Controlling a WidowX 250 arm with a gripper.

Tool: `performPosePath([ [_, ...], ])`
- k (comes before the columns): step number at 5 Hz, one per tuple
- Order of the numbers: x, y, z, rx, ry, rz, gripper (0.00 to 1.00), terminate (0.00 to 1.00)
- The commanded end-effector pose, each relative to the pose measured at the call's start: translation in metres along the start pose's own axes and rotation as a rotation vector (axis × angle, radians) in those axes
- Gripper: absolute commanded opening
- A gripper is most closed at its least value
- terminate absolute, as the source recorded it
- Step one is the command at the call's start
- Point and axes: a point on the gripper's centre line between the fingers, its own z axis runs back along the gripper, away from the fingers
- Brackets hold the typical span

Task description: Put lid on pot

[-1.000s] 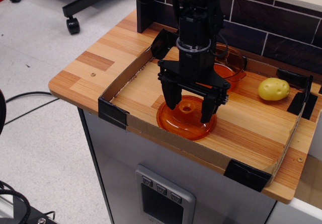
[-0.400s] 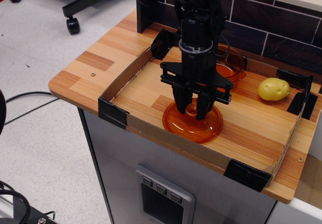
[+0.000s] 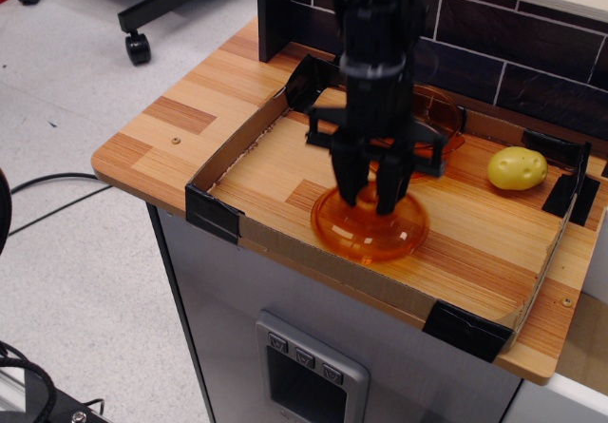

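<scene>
The lid (image 3: 378, 239), a translucent orange disc, is at the front middle of the cardboard-walled board. My gripper (image 3: 372, 201) points straight down over its centre, with the fingers closed together on the knob, which shows between them. The lid looks slightly blurred; I cannot tell whether it is just off the board or still touching it. The pot (image 3: 440, 119), translucent orange, stands behind the gripper near the back wall, mostly hidden by the arm.
A yellow potato (image 3: 517, 168) lies at the back right. A low cardboard wall (image 3: 237, 144) with black corner brackets (image 3: 211, 212) rings the board. A dark tiled wall (image 3: 518, 57) runs behind. The counter edge drops off to the floor at the left and front.
The fingers went from open astride the knob to closed on it. The lid has shifted a little to the right with the gripper.
</scene>
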Motion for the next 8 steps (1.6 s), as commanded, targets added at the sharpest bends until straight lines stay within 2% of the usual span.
performPosePath([
  [1,0.023,-0.014,0.085,-0.112,-0.081,0.106,0.00,0.00],
  [2,0.041,-0.006,0.089,-0.094,-0.083,0.160,0.00,0.00],
  [4,0.073,0.008,0.075,-0.043,-0.104,0.228,0.00,0.00],
  [5,0.083,0.010,0.070,-0.029,-0.121,0.243,0.00,0.00],
  [8,0.098,0.016,0.055,0.013,-0.110,0.273,0.00,0.00],
])
